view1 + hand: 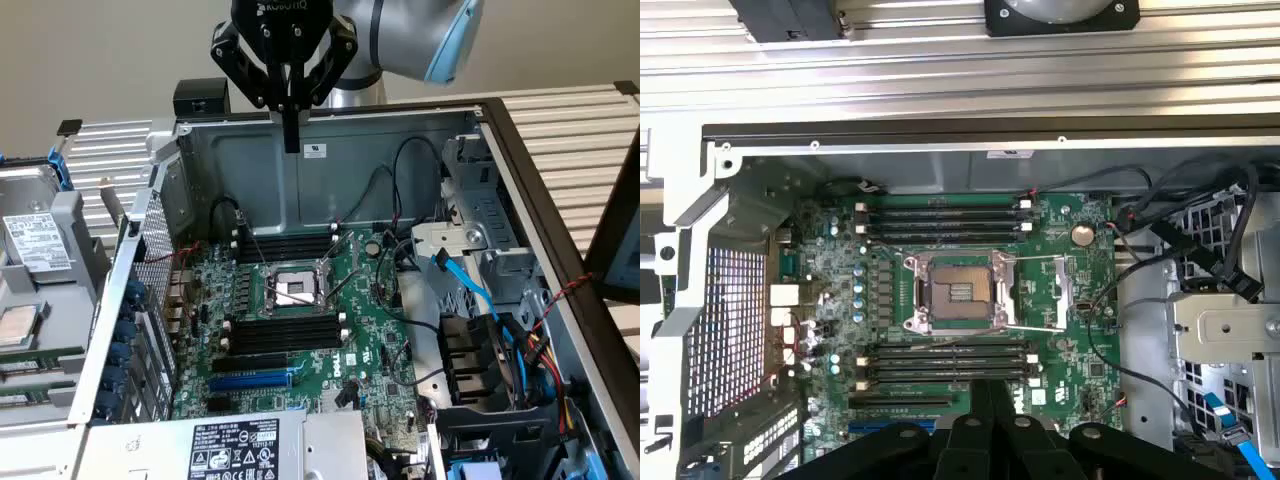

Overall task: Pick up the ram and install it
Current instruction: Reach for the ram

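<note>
My gripper point(291, 143) hangs above the open computer case point(330, 130), over its far wall, with its two black fingers pressed together and nothing between them. In the wrist view the shut gripper point(990, 392) points down at the green motherboard point(1060, 300). Black memory slots with white end clips lie on both sides of the CPU socket point(958, 292): one bank point(940, 215) beyond it, one bank point(945, 355) nearer my fingers. All these slots look unfilled. Narrow green board strips point(28, 368) lie outside the case at the exterior view's left; I cannot tell whether they are the ram.
A blue expansion slot point(250, 380) lies below the near memory bank. Cables, a drive cage point(470, 250) and a blue data cable point(465, 285) crowd the exterior view's right. A hard drive point(35, 240) sits outside the case at the exterior view's left. The power supply point(230, 445) borders the front.
</note>
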Robot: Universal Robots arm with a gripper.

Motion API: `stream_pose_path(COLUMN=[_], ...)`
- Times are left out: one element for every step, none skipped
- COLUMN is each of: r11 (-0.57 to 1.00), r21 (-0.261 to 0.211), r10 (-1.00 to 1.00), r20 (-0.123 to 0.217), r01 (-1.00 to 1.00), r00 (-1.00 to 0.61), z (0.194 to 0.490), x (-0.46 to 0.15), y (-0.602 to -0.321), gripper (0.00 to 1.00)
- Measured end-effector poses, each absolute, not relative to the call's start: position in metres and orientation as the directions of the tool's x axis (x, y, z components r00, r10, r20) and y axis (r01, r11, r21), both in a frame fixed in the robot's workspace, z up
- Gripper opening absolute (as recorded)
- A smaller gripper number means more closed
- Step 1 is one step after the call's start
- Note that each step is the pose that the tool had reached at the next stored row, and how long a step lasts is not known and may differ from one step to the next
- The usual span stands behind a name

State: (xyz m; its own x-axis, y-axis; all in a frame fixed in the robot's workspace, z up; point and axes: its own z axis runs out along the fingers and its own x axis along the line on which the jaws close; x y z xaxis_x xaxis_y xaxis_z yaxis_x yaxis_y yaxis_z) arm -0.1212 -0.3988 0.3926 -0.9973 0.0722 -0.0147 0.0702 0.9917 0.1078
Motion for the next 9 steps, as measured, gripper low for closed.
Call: stream_pose_path(r11=[0.992,0.992,0.992,0.992,0.992,0.992,0.992,0.992,0.992], r21=[0.108,0.108,0.108,0.108,0.108,0.108,0.108,0.108,0.108], r10=[0.072,0.072,0.072,0.072,0.072,0.072,0.072,0.072,0.072], r20=[-0.015,-0.015,-0.015,-0.015,-0.015,-0.015,-0.015,-0.015,-0.015], r01=[0.07,0.07,0.07,0.07,0.07,0.07,0.07,0.07,0.07], r00=[-0.997,-0.997,-0.997,-0.997,-0.997,-0.997,-0.997,-0.997,-0.997], z=[0.3926,0.3926,0.3926,0.3926,0.3926,0.3926,0.3926,0.3926,0.3926], x=[-0.1212,-0.1212,-0.1212,-0.1212,-0.1212,-0.1212,-0.1212,-0.1212,-0.1216], y=[-0.3988,-0.3988,-0.3988,-0.3988,-0.3988,-0.3988,-0.3988,-0.3988,-0.3988], gripper=[0.1,0.1,0.1,0.1,0.1,0.1,0.1,0.1,0.1])
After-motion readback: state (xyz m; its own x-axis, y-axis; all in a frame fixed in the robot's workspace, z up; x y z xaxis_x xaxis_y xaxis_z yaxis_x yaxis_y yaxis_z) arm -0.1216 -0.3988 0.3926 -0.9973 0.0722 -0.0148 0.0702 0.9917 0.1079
